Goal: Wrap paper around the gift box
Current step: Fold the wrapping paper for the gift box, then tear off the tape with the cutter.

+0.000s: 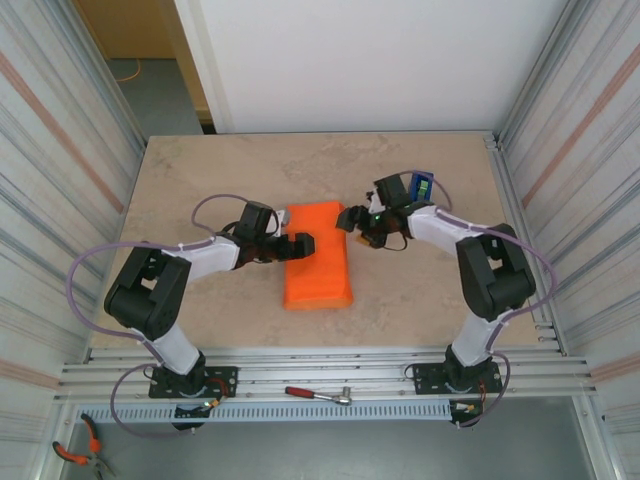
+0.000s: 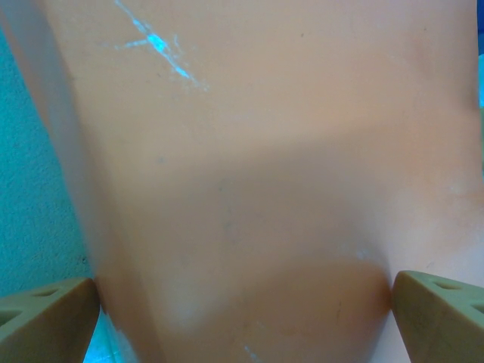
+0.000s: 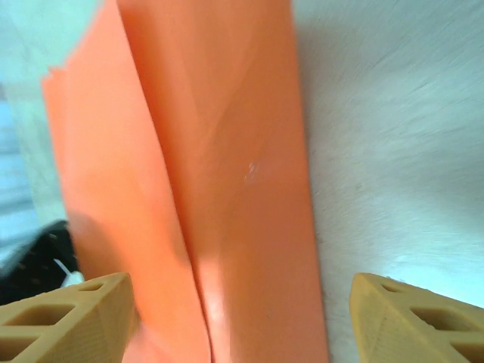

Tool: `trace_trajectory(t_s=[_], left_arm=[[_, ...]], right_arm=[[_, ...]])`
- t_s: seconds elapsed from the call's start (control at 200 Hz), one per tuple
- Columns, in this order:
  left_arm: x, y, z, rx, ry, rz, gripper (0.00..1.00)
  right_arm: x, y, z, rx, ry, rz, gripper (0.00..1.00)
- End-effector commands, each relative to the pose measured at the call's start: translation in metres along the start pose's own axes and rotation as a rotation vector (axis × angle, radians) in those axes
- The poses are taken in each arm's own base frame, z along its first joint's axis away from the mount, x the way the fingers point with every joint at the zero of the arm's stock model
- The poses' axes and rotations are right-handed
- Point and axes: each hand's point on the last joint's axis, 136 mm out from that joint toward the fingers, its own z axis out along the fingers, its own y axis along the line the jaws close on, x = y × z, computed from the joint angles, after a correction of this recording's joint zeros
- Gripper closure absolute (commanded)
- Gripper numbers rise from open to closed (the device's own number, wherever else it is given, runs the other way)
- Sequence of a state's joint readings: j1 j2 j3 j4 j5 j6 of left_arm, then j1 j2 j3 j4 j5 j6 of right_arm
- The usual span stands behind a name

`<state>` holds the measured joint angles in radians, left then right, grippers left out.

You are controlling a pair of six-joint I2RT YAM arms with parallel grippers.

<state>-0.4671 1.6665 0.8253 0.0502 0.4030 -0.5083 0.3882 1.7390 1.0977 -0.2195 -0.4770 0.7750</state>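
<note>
The orange paper (image 1: 318, 256) lies folded into a long bundle in the middle of the table. The gift box is hidden, presumably under it. My left gripper (image 1: 300, 245) sits on the bundle's left edge. Its jaws stand wide open in the left wrist view, with the paper (image 2: 249, 189) spanning the gap between the fingertips (image 2: 45, 321). My right gripper (image 1: 352, 218) hovers at the bundle's far right corner. It is open too, with a folded seam of the paper (image 3: 227, 189) running between its fingers (image 3: 420, 321), which do not pinch it.
A blue tape dispenser (image 1: 420, 186) stands just behind the right gripper. A red-handled tool (image 1: 318, 395) lies on the front rail and pliers (image 1: 75, 455) lie at the lower left. Corrugated walls close in both sides. Bare tabletop (image 3: 393, 136) shows right of the paper.
</note>
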Motion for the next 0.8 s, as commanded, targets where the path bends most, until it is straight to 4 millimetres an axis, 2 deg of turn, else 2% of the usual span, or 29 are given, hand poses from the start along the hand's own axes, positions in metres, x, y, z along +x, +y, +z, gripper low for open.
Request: trace_trajectory(t_s=[0.0,0.261,0.406,0.516,0.616,0.742,0.792], left_arm=[[0.039,0.026,0.01,-0.106,0.125,-0.004,0.01],[0.041,0.028,0.012,-0.109,0.135,0.0,0.01],[0.041,0.029,0.013,-0.11,0.138,0.0,0.01],[0.042,0.029,0.014,-0.112,0.141,0.0,0.01],[0.043,0.03,0.014,-0.112,0.146,0.0,0.01],[0.043,0.03,0.014,-0.115,0.149,0.001,0.01],[0.044,0.031,0.014,-0.115,0.152,0.001,0.01]], right_arm=[[-0.024,0.005,-0.043,-0.035,-0.078,0.013,0.27],[-0.086,-0.056,-0.104,-0.044,-0.239,0.157,0.28],[-0.114,-0.09,-0.129,-0.09,-0.3,0.23,0.35],[-0.124,-0.111,-0.134,-0.122,-0.301,0.272,0.42],[-0.13,-0.127,-0.132,-0.144,-0.296,0.301,0.53],[-0.134,-0.135,-0.127,-0.169,-0.285,0.304,0.63],[-0.135,-0.137,-0.124,-0.172,-0.28,0.301,0.64]])
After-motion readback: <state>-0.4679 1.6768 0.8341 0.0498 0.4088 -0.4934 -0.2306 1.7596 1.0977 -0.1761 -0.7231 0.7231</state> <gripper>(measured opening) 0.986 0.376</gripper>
